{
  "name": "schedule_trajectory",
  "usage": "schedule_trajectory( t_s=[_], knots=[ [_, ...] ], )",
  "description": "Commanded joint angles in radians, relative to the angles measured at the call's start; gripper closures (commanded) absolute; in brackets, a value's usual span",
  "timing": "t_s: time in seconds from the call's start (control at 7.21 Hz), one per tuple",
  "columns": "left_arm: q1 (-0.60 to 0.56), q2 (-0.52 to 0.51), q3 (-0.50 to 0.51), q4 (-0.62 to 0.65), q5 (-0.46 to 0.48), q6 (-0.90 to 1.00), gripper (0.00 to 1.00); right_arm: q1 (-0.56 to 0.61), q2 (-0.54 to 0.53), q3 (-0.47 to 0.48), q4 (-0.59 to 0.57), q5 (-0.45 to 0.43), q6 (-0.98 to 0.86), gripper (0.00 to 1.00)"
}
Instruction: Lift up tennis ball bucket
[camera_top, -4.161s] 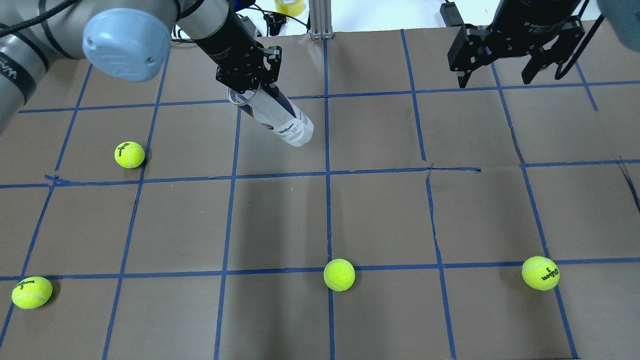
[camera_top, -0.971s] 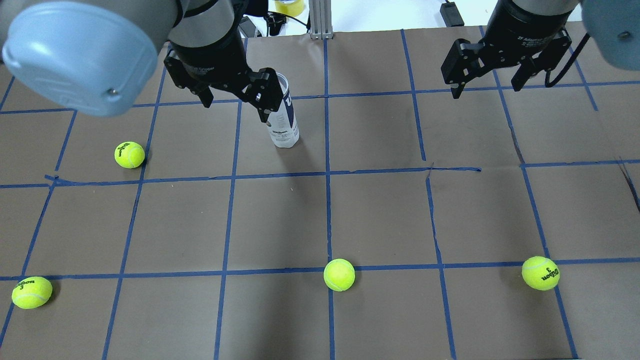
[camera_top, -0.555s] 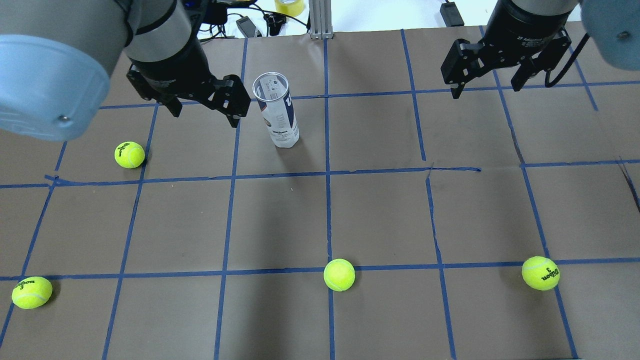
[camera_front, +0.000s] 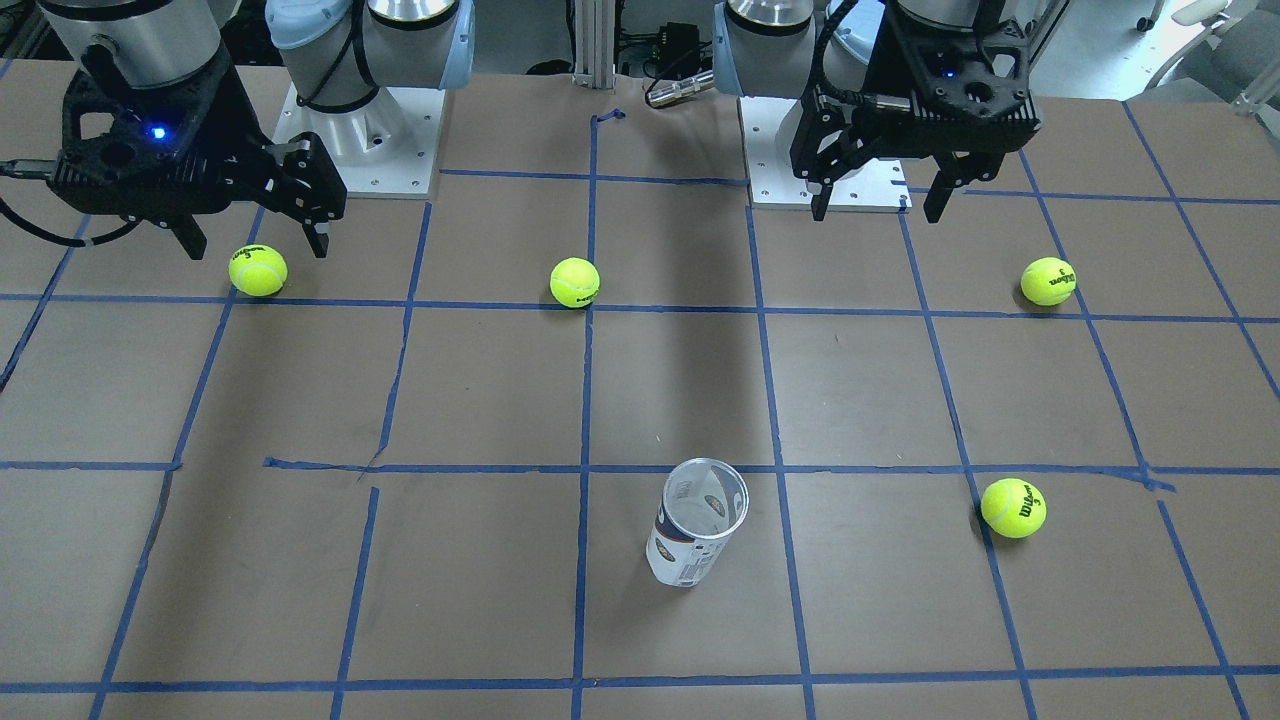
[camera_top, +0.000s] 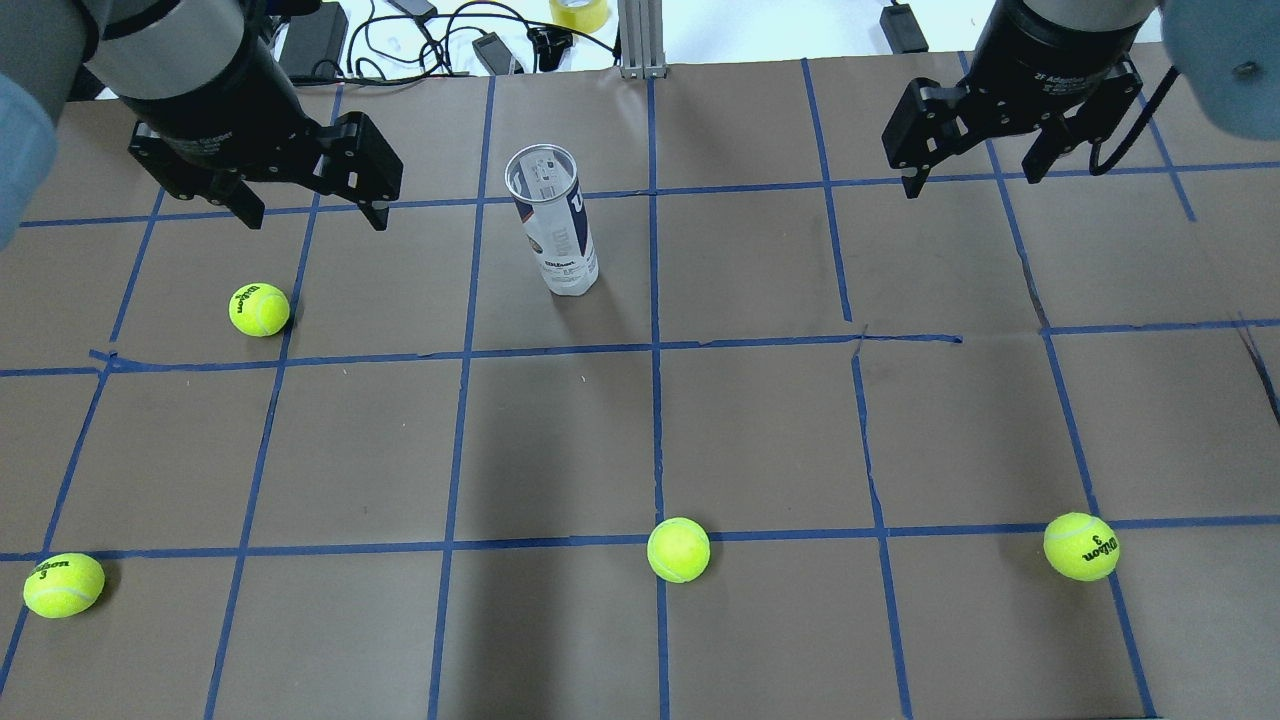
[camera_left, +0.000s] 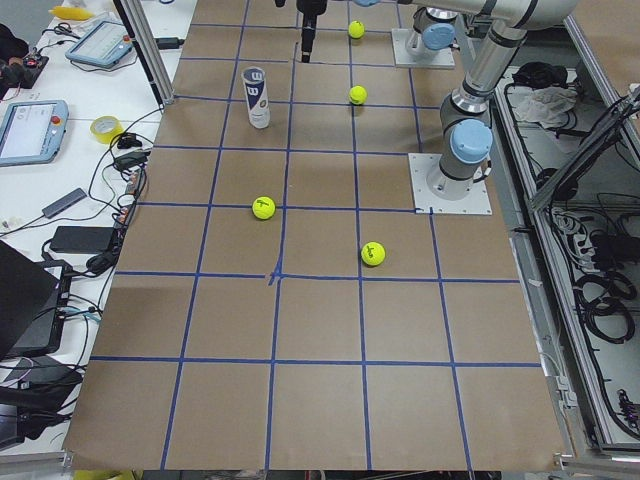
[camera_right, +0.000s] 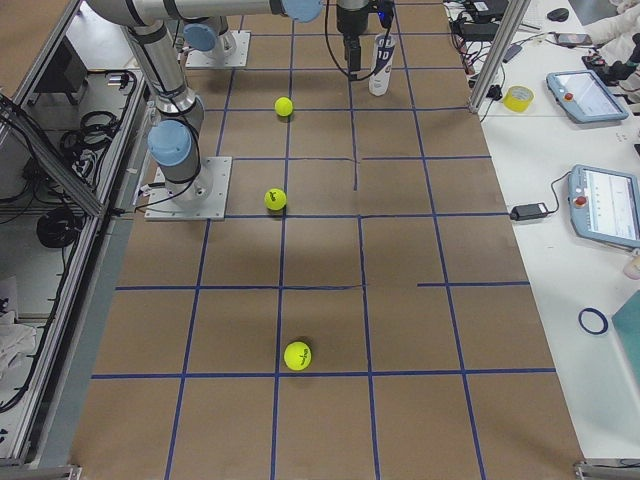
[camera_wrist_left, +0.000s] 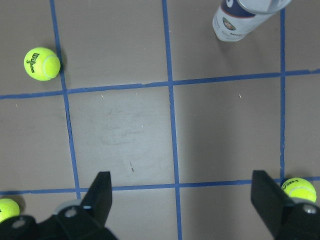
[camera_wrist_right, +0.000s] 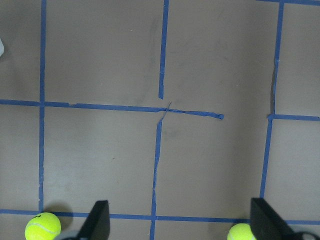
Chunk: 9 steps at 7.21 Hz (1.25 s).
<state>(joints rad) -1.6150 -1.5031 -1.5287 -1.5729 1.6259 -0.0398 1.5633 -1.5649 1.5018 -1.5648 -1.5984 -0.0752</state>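
Now, brown paper (camera_top: 760, 430) gridded with blue tape, and the tennis ball bucket (camera_top: 553, 225) stands upright near its far edge. Left gripper (camera_top: 314, 218) and right gripper (camera_top: 970, 182) hang spread, empty; left wrist view crops the bucket's top

Brown table (camera_top: 760, 430) gridded with blue tape (camera_top: 657, 450), white bench (camera_right: 560, 170) alongside.

Four tennis balls (camera_top: 678, 549) on tabletop (camera_top: 760, 430); one tennis ball bucket (camera_top: 555, 225), upper middle; two grippers in upper corners: left gripper (camera_top: 316, 222), right gripper (camera_top: 972, 183)
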Motion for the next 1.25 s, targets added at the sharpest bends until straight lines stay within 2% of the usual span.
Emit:
schedule_trajectory(
  t_s=[0.0, 0.42, 1.11],
  knots=[
    [0.007, 0.001, -0.007, 0.001, -0.009, -0.011, 0.0, 0.0, 0.0, 0.0, 0.0, 0.0, 0.0, 0.0],
    [0.01, 0.003, -0.011, 0.001, -0.064, -0.006, 0.0, 0.0, -0.003, 0.009, 0.0, 0.0, 0.0, 0.0],
    [0.01, 0.003, -0.013, 0.001, -0.07, -0.003, 0.0, 0.0, -0.004, 0.011, -0.001, -0.003, 0.002, 0.0]
  ],
)
